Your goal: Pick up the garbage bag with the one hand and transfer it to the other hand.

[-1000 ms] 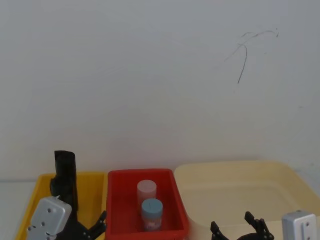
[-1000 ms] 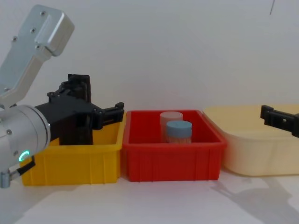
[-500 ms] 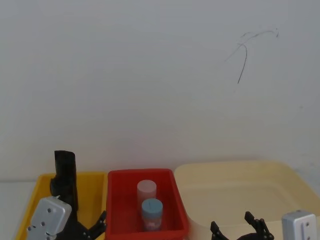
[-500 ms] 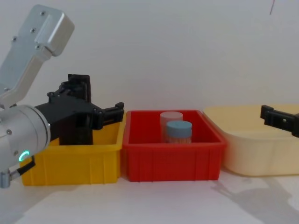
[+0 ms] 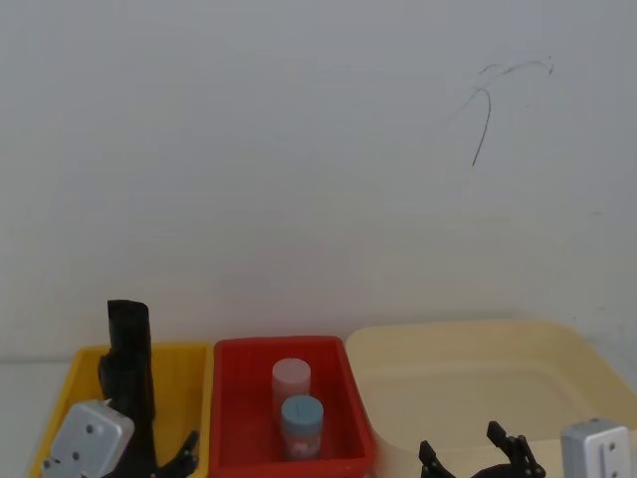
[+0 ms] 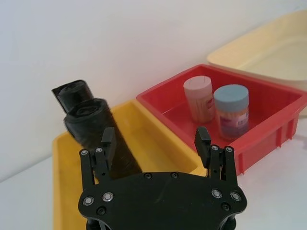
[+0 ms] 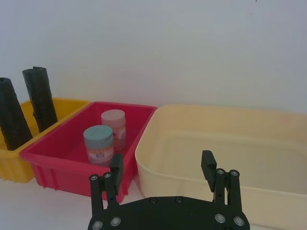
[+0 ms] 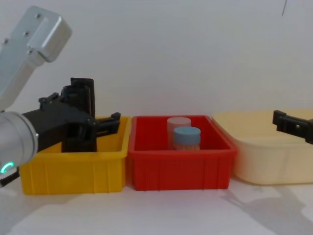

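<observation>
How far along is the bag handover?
Nothing done yet: the garbage bag stands in the yellow bin. In hand: the left tool is open beside it, not gripping. Remaining: grasp, lift, pass to the open right tool near the cream bin.

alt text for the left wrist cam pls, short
The open left claw faces a thick black garbage bag roll leaning in a yellow bin, a slimmer black roll behind it. Alongside, a red bin holds a pink-lidded jar and a blue-lidded jar, with a cream tub beyond.
</observation>
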